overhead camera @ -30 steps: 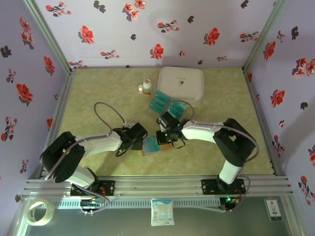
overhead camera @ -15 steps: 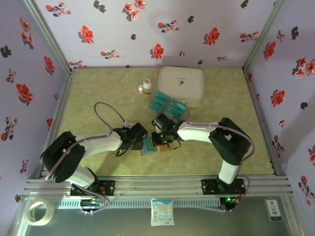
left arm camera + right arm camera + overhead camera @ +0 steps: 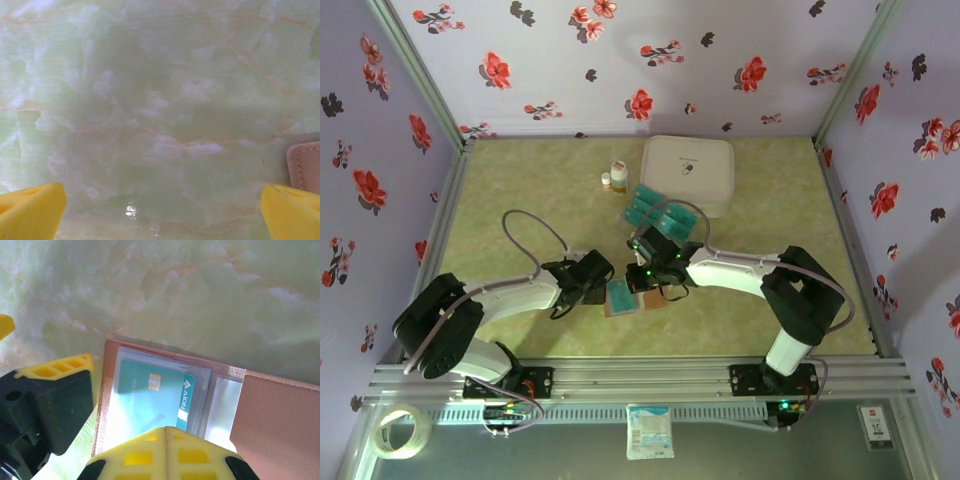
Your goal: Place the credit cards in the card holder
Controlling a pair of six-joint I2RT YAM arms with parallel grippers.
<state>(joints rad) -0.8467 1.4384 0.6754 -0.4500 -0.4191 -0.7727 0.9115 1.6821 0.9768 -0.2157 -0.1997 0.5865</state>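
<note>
The reddish-brown card holder (image 3: pixel 280 415) lies open on the table, also in the top view (image 3: pixel 618 308). One teal credit card (image 3: pixel 150 392) with a gold chip sits inside its clear sleeve. My right gripper (image 3: pixel 166 432) is shut, its joined tips resting over the card's near edge. In the top view it (image 3: pixel 642 275) sits at the holder's right. A teal pill organizer lies behind. My left gripper (image 3: pixel 160 212) is open, low over bare table, with the holder's edge (image 3: pixel 306 167) beside its right fingertip (image 3: pixel 292 210). In the top view it (image 3: pixel 596 280) sits just left of the holder.
A large white zipped case (image 3: pixel 688 172) stands at the back, right of centre. Two small bottles (image 3: pixel 615 176) stand to its left. The left gripper's yellow and black finger (image 3: pixel 55 390) is close beside the holder's left edge. Flowered walls close in the table on three sides.
My right gripper has shifted a little left, over the open holder. The holder and my left gripper have edged slightly left too.
</note>
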